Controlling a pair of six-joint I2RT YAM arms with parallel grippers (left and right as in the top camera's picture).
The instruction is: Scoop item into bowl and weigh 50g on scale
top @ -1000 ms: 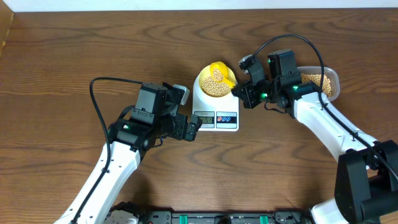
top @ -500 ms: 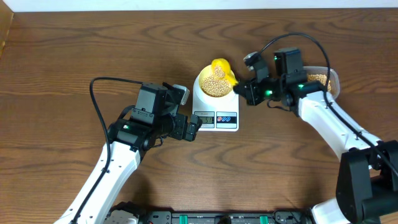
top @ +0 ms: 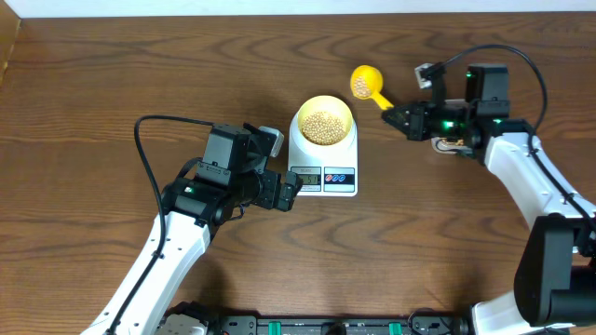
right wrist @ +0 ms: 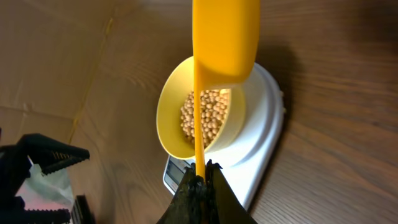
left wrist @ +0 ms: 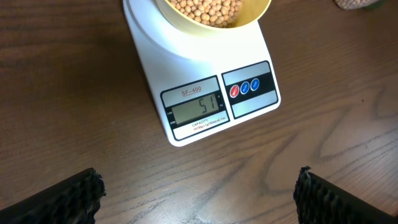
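Observation:
The pale-yellow bowl (top: 300,121) stands on the white scale (top: 321,156) and holds a heap of tan beans, the item (top: 324,126). In the left wrist view the scale's display (left wrist: 198,107) reads 51. My right gripper (top: 396,113) is shut on the handle of a yellow scoop (top: 363,82), which hangs up and to the right of the bowl with a few beans in it. The right wrist view shows the scoop (right wrist: 225,37) above the bowl (right wrist: 169,118). My left gripper (top: 284,191) stands open just left of the scale's front, with nothing between its fingers (left wrist: 62,199).
A corner of a clear tub with beans (left wrist: 357,3) peeks in at the top right of the left wrist view. The left arm's black cable (top: 140,149) loops over the table to the left. The table's far edge (top: 279,14) runs along the top.
My right gripper has carried the scoop from over the bowl up and to the right, off the scale. The left arm has not moved.

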